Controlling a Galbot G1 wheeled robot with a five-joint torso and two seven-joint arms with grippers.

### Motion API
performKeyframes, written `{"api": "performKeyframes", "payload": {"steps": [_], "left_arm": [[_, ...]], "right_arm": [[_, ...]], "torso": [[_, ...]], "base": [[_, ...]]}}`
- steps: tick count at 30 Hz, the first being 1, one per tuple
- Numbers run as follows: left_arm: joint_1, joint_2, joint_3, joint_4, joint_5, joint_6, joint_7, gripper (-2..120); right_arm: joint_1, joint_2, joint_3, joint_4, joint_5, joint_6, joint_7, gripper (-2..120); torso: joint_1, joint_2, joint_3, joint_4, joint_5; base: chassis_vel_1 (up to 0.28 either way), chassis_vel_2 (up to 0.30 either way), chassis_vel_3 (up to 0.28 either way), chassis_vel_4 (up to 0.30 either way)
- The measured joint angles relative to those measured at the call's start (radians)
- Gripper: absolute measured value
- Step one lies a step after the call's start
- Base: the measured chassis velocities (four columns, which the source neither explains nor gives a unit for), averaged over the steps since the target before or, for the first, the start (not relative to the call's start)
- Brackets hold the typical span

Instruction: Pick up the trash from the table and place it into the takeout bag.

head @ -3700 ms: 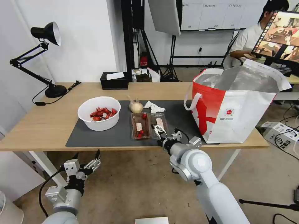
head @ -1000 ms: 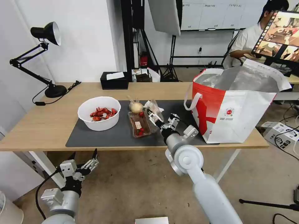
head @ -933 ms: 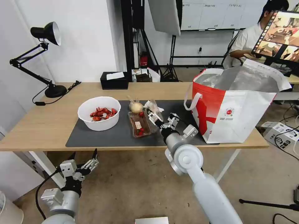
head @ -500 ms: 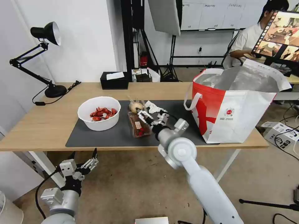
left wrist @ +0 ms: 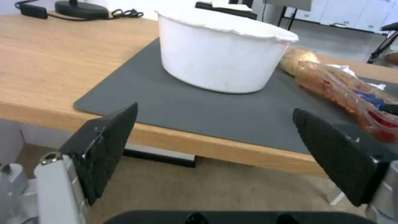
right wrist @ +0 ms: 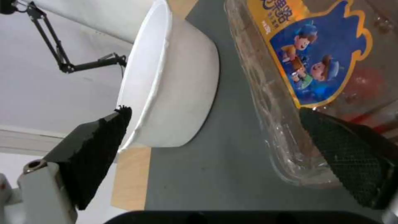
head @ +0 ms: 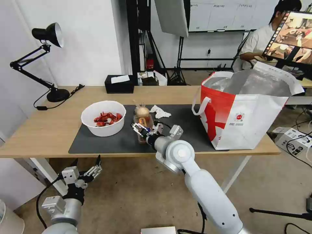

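Studio-like lab, softbox [head: 171,16], light stands [head: 179,58], monitor [head: 291,35]

Tray [right wrist: 315,62] sticker: cartoon of two children on blue and orange; dark blue Chinese characters along its edge, too small to read.
Bag [head: 240,125] logo [head: 240,117]: round, red, unreadable.

bowl: white round bowl [head: 103,118] holding red shell scraps, upright on the left part of the mat [head: 110,143].
tray: clear plastic hinged tray [head: 143,125] folded shut, cartoon label up, beside the bowl.
lump: small beige lump [head: 142,110] touching the tray's far end.
tissue: crumpled white tissue [head: 160,111] near the lump.
bag: white-and-red takeout bag [head: 247,113] upright, mouth open, at the counter's [head: 45,130] right end.
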Motion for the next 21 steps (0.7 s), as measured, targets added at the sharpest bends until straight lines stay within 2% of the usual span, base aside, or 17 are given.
{"api": "performKeyframes", "payload": {"steps": [8,10,11,12,13,16,17,20,21], "left_arm": [[0.008,0.007,-0.005,-0.013,-0.006,0.001,-0.001,100],[0.011,0.006,-0.006,-0.017,-0.007,0.001,-0.001,100],[0.011,0.006,-0.006,-0.017,-0.007,0.001,-0.001,100],[0.007,0.005,-0.006,-0.019,-0.007,0.001,-0.001,100],[0.007,0.005,-0.006,-0.019,-0.007,0.001,-0.001,100],[0.000,0.006,-0.008,-0.023,-0.008,0.001,-0.001,100],[0.000,0.006,-0.008,-0.023,-0.008,0.001,-0.001,100],[-0.006,0.006,-0.007,-0.023,-0.008,0.001,-0.001,100],[-0.006,0.006,-0.007,-0.023,-0.008,0.001,-0.001,100]], "right_arm": [[0.002,-0.012,0.003,0.018,-0.019,0.017,-0.053,100],[0.049,-0.049,-0.008,0.025,-0.115,0.030,-0.145,100],[0.049,-0.049,-0.008,0.025,-0.115,0.030,-0.145,100],[0.110,-0.089,-0.028,0.016,-0.214,0.031,-0.197,100],[0.110,-0.089,-0.028,0.016,-0.214,0.031,-0.197,100],[0.238,-0.188,-0.086,-0.049,-0.459,0.028,-0.340,100],[0.238,-0.188,-0.086,-0.049,-0.459,0.028,-0.340,100],[0.338,-0.269,-0.150,-0.152,-0.655,0.022,-0.564,86],[0.338,-0.269,-0.150,-0.152,-0.655,0.022,-0.564,86]], "torso": [[0.000,0.000,0.000,0.0000,0.0001],[0.000,0.000,0.000,0.0000,0.0002],[0.000,0.000,0.000,0.0000,0.0002],[0.000,0.000,0.000,0.0001,0.0002],[0.000,0.000,0.000,0.0001,0.0002],[0.000,0.000,0.000,-0.0001,0.0003],[0.000,0.000,0.000,-0.0001,0.0003],[0.000,0.000,0.000,-0.0001,0.0002],[0.000,0.000,0.000,-0.0001,0.0002]], "base": [[0.000,0.000,0.000,0.000],[0.000,0.000,0.000,0.000],[0.000,0.000,0.000,0.000],[0.000,0.000,0.000,0.000],[0.000,0.000,0.000,0.000],[0.000,0.000,0.000,0.000],[0.000,0.000,0.000,0.000],[0.000,0.000,0.000,0.000],[0.000,0.000,0.000,0.000]]}}
